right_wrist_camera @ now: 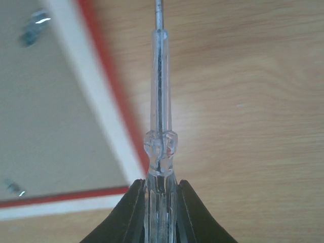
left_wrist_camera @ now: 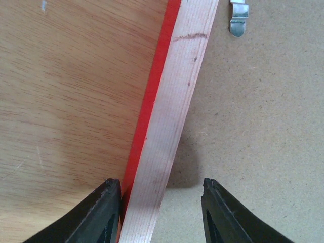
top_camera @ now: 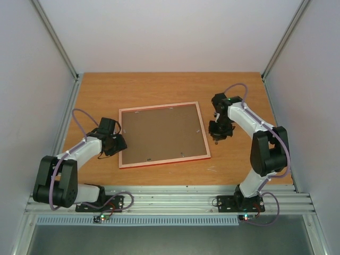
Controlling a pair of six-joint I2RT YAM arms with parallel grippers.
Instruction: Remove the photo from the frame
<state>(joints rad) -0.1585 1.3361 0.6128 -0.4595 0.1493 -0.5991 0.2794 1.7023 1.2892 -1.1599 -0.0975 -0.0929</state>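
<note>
The red frame [top_camera: 163, 157] lies face down mid-table, pale wood back up, with the brown backing board [top_camera: 161, 134] in it. The photo is hidden under the board. My left gripper [top_camera: 115, 144] is open and straddles the frame's left rail [left_wrist_camera: 169, 126], one finger [left_wrist_camera: 101, 212] on the table side, the other over the board. A metal clip [left_wrist_camera: 239, 20] sits on the board ahead. My right gripper [top_camera: 219, 129] stands just right of the frame and is shut on a clear-handled screwdriver [right_wrist_camera: 161, 131], its shaft pointing away over the table.
The frame's corner [right_wrist_camera: 129, 188] and clips [right_wrist_camera: 34, 26] show in the right wrist view. White enclosure walls stand round the wooden table [top_camera: 159, 87]. An aluminium rail [top_camera: 170, 202] runs along the near edge by the arm bases.
</note>
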